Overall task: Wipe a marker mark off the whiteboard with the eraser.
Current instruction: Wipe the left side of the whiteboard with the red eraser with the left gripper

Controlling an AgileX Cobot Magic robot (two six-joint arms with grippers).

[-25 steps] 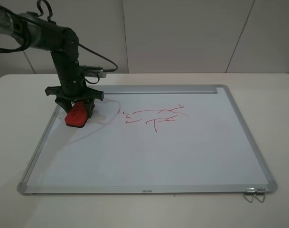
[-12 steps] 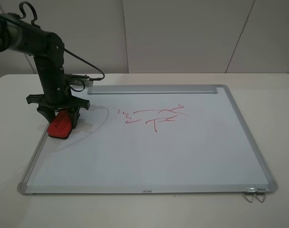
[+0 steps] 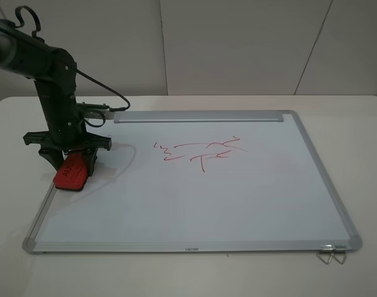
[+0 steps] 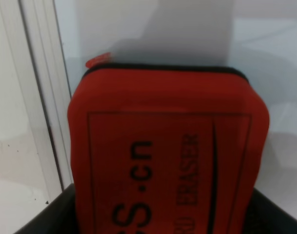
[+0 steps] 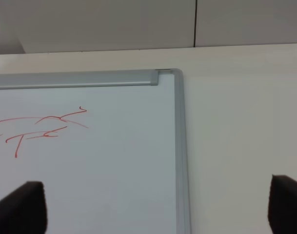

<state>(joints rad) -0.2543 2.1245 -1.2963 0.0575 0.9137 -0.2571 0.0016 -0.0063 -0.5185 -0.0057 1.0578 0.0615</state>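
Change vs. 1.0 s ago: the eraser (image 3: 70, 173) and the left gripper (image 3: 69, 162) are now sitting further left and nearer the camera, at the left frame of the whiteboard (image 3: 238, 198) instead of inside the white field. They have moved away from the mark (image 3: 200, 151), which is looking the same as before, with no stroke thinned or missing.

Eraser: red block with rounded corners, dark lettering on top, a black layer showing along its underside edge in the left wrist view (image 4: 168, 161). It is tilting slightly and resting on the board's left edge. I cannot tell whether it is overlapping the frame or lying just beside it. It is well apart from the mark.

Left gripper: its fingers are clamping the eraser from both sides.

Mark: thin red lines, a small zigzag on the left, long horizontal strokes, and a short vertical one crossing beneath. It is lying in the far middle of the board and also showing in the right wrist view (image 5: 41, 126).

Right gripper (image 5: 155, 209): its fingers are standing wide apart with nothing between them, hovering high up and facing the board's right frame.

Count: one eraser, one whiteboard, one cluster of red lines, two grippers, one binder clip (image 3: 332, 253) at the near right corner, one table (image 3: 361, 124).
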